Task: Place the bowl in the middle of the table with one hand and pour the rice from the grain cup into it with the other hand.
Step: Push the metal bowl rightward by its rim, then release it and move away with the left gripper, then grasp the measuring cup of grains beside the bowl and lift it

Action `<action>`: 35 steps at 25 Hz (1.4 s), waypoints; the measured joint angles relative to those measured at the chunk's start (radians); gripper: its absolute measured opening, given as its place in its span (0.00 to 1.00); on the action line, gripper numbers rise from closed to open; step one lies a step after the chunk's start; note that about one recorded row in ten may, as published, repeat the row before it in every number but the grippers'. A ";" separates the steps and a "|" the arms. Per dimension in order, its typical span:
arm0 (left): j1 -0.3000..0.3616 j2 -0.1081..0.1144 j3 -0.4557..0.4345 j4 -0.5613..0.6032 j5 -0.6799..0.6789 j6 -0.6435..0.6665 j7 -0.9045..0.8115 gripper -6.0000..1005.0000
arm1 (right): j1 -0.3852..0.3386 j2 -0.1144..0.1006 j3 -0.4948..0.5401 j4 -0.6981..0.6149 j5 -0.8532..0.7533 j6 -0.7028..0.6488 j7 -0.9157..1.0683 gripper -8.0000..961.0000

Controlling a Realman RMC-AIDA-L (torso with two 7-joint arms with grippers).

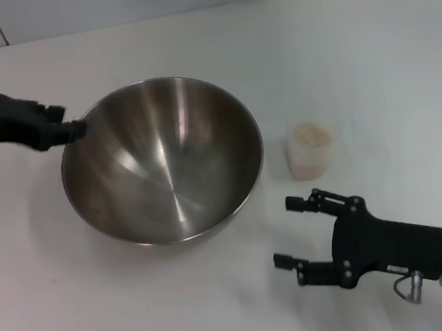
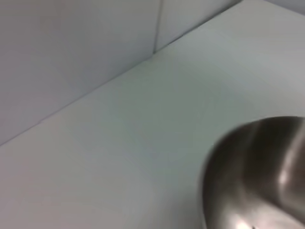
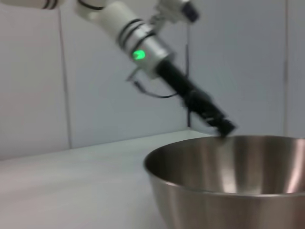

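right gripper point(image 1: 285, 232) is sitting open just short of the flimsy-looking grain cup point(image 1: 309, 150), probably wanting a gentle mid-wall squeeze, while left gripper point(image 1: 77, 130) is opening by the bowl point(image 1: 163, 160) rim

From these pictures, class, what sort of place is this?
Probably a lab bench set up as a kitchen counter: a plain white table against a tiled wall, bearing only a steel bowl and a cup of rice.

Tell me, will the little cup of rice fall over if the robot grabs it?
Probably not easily. The grain cup stands upright on the table and looks short and wide. It is nearly full of rice, so tilting could spill grains. Its thin plastic may flex if the open right gripper squeezes hard.
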 joint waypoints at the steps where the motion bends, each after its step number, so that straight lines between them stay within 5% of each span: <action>1: 0.024 0.000 0.000 0.033 -0.019 0.027 0.030 0.33 | -0.006 0.000 0.016 0.000 0.003 0.000 0.000 0.87; 7: 0.243 0.003 -0.006 0.179 -0.284 0.157 0.300 0.53 | -0.049 0.000 0.160 -0.006 0.008 0.002 -0.005 0.87; 11: 0.370 0.003 -0.014 0.170 -0.488 0.193 0.514 0.65 | -0.064 0.000 0.255 -0.006 0.008 0.003 -0.006 0.87; 14: 0.416 0.004 -0.018 0.162 -0.516 0.253 0.598 0.75 | -0.078 0.000 0.323 -0.006 0.009 0.004 -0.006 0.87; 17: 0.432 0.006 -0.020 0.143 -0.493 0.298 0.641 0.87 | -0.086 0.000 0.381 -0.005 0.009 0.015 -0.006 0.87; 35: 0.396 0.013 -0.055 0.088 -0.429 0.301 0.584 0.86 | -0.062 0.003 0.550 0.065 0.012 0.214 -0.098 0.87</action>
